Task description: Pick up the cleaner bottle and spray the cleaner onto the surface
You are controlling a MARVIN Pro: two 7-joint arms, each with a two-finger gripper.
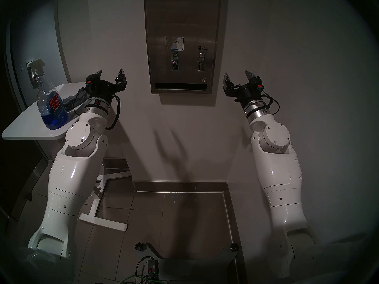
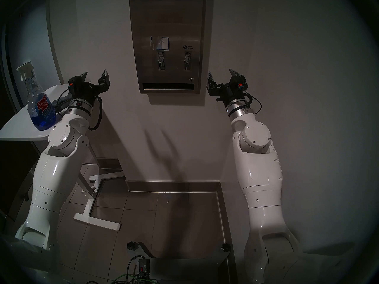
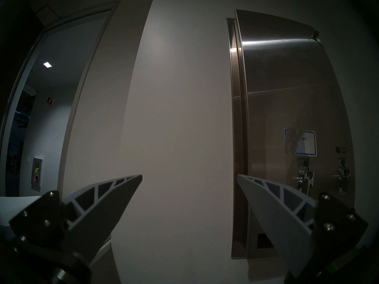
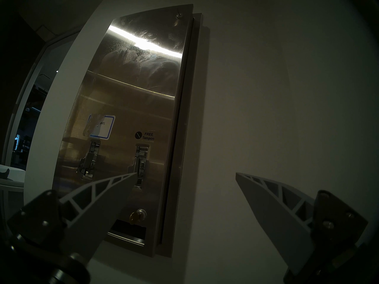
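Nearest the head camera: two glossy white robot arms, raised toward the wall, nothing carried. Behind them, on the white wall, tall brushed stainless-steel dispenser panel (image 1: 182,21) with two small levers, a keyhole, stickers and a bottom slot; whitish smears showing near its top in the right wrist view. Off to the left, small white tabletop (image 1: 24,125) bearing a crumpled grey cloth (image 1: 71,101) and the clear teardrop-shaped spray bottle (image 1: 53,107) of blue liquid, white trigger head, "Glass Plus" label, standing upright near the table's front edge. Left gripper (image 1: 111,71) spread wide and empty, just right of the bottle and above the table, aimed at bare wall beside the panel. Right gripper (image 1: 239,74) likewise wide and empty, just right of the panel.

Step in hand, by judgement: the very start, bottle not yet picked up. Next move likely for the left arm: swing left, close around the bottle's narrow neck below the trigger, keep clear of the cloth, avoid tipping the bottle.
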